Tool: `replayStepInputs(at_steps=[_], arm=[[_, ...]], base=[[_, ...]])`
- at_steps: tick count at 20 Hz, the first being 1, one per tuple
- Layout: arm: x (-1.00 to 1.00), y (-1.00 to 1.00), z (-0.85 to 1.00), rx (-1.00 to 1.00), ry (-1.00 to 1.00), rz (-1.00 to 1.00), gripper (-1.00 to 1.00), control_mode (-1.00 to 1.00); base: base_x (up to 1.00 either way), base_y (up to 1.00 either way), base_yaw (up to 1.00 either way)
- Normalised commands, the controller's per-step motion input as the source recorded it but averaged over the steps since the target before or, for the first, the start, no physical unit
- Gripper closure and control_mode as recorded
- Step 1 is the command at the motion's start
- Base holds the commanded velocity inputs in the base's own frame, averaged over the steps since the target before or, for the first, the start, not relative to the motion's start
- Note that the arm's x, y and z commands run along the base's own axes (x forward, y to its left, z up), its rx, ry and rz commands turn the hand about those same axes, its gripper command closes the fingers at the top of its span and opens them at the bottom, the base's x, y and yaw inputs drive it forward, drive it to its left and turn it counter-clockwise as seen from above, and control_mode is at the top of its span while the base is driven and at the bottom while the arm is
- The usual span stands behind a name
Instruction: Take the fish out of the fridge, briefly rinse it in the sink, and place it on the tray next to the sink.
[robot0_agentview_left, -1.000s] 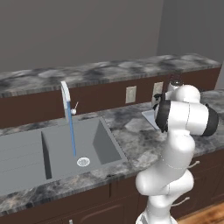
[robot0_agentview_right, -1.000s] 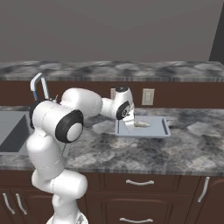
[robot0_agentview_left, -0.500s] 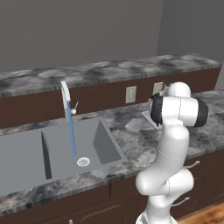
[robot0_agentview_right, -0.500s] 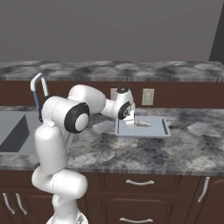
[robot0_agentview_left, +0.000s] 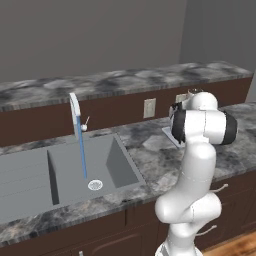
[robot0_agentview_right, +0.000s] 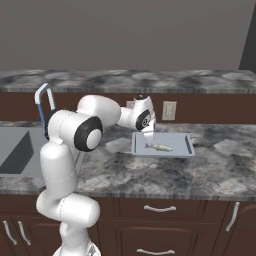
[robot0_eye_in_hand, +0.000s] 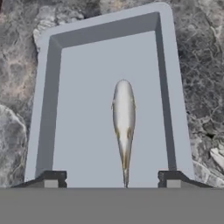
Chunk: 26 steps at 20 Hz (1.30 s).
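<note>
The fish (robot0_eye_in_hand: 124, 118) lies flat inside the tray (robot0_eye_in_hand: 78, 87), unheld, its length running along the tray's long axis. It is slim and silvery-white with a faint tan tint along the sides, rounded and fullest toward 12 o'clock in the hand view and narrowing to a thin pointed tail at 6 o'clock. Small fins show as slight bumps on both flanks near its widest part. In the right base view the fish (robot0_agentview_right: 159, 147) rests near the tray's (robot0_agentview_right: 187, 145) middle, slightly toward the arm's side.

The gripper (robot0_eye_in_hand: 113, 180) is open: its two dark fingertips (robot0_eye_in_hand: 53, 178) stand wide apart at the bottom of the hand view, one on each side of the tail, neither touching the fish. In the right base view the gripper (robot0_agentview_right: 149, 138) hangs just above the tray's left part.

The tray sits on the mottled grey table (robot0_agentview_right: 150, 170), at 3 o'clock from the sink (robot0_agentview_left: 65, 170), where a blue stream falls from the white faucet (robot0_agentview_left: 75, 107) toward the drain (robot0_agentview_left: 95, 185).
</note>
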Motion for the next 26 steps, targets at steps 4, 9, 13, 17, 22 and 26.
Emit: replayStepInputs(at_steps=[4,9,13,17,22,26], arm=[[-0.79,0.13,0.82,0.00,-0.20,-0.03,-1.00,-1.00],[-1.00,0.44,0.70,-0.08,-0.47,0.00,-1.00,-1.00],[-1.00,0.53,0.85,-0.17,-0.55,0.00,-1.00,-1.00],[-1.00,0.42,0.40,-0.20,-0.57,0.00,-1.00,-1.00],[-1.00,0.30,-0.09,-0.19,-0.50,0.00,-1.00,-1.00],[-1.00,0.02,-0.27,-0.01,-0.32,0.01,-1.00,-1.00]], base=[[0.00,0.00,0.00],[0.00,0.00,0.00],[0.00,0.00,0.00],[0.00,0.00,0.00],[0.00,0.00,0.00],[0.00,0.00,0.00]])
